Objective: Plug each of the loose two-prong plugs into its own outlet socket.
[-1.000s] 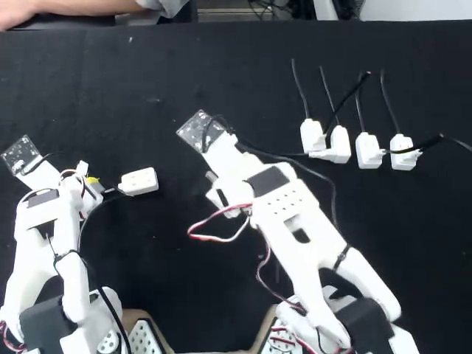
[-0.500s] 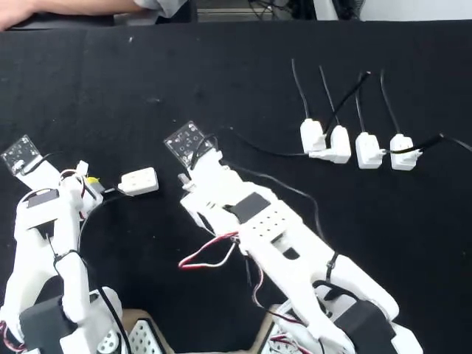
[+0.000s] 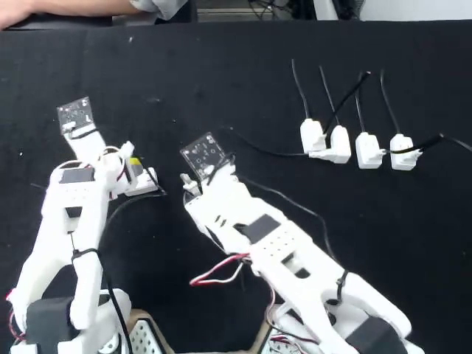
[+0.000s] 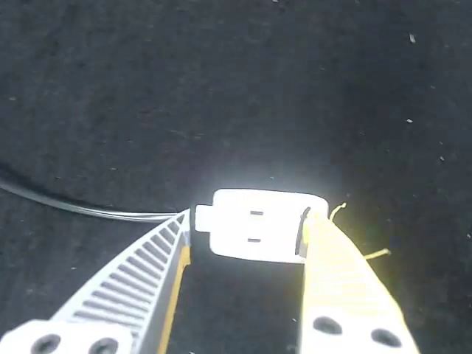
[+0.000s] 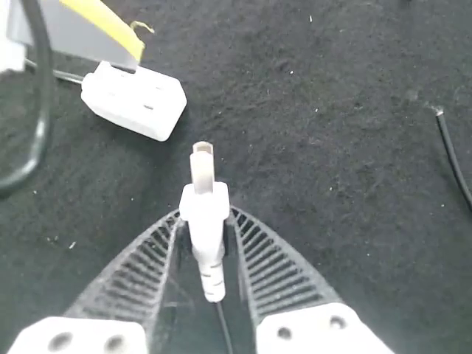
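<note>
A white outlet socket (image 3: 146,180) lies on the black table left of centre, its two slots facing the camera in the left wrist view (image 4: 258,225). My left gripper (image 3: 135,174) (image 4: 249,221) is part open at the socket's two ends, one finger white, the other taped yellow. My right gripper (image 3: 193,184) (image 5: 205,215) is shut on a white two-prong plug (image 5: 204,217), just right of the socket. The plug's prongs (image 5: 200,166) point toward the socket (image 5: 134,100), with a short gap between them.
Several white plug-and-socket pairs (image 3: 358,147) with black cables lie in a row at the back right. A black cable (image 3: 265,152) runs from them toward my right arm. A person's arm (image 3: 74,7) rests at the table's far edge.
My left arm has swung forward and right, and its gripper has come onto the socket. My right arm has carried the plug left, closer to the socket.
</note>
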